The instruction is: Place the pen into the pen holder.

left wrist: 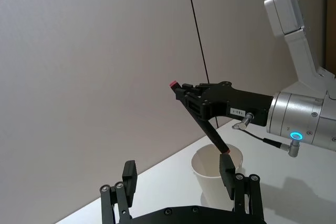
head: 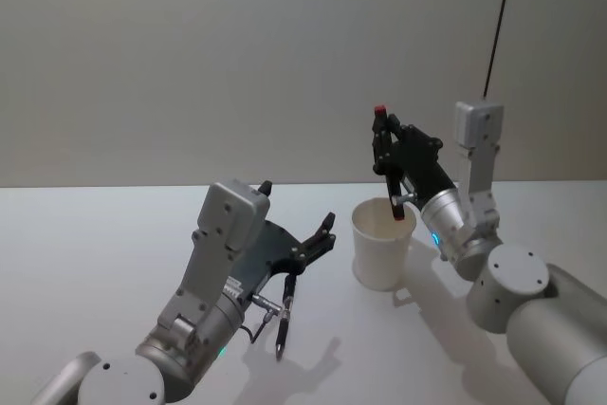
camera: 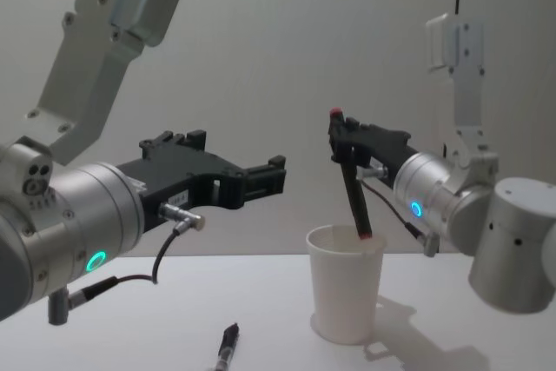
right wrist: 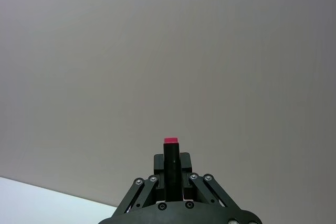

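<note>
My right gripper (head: 382, 139) (camera: 340, 141) (left wrist: 186, 95) (right wrist: 170, 169) is shut on a black pen (head: 393, 193) (camera: 354, 197) (left wrist: 210, 132) with red ends. The pen hangs tilted, its lower tip just at the mouth of the pen holder (head: 382, 248) (camera: 346, 288) (left wrist: 210, 177), a white paper cup standing upright on the table. The pen's upper red end pokes out above the fingers (right wrist: 170, 141). My left gripper (head: 297, 206) (camera: 234, 155) (left wrist: 178, 171) hovers open to the left of the cup, holding nothing.
A second dark pen (head: 283, 329) (camera: 227, 342) lies on the white table (head: 95, 253) under the left gripper. A thin black cable (head: 498, 26) (left wrist: 197, 35) runs down the plain wall behind.
</note>
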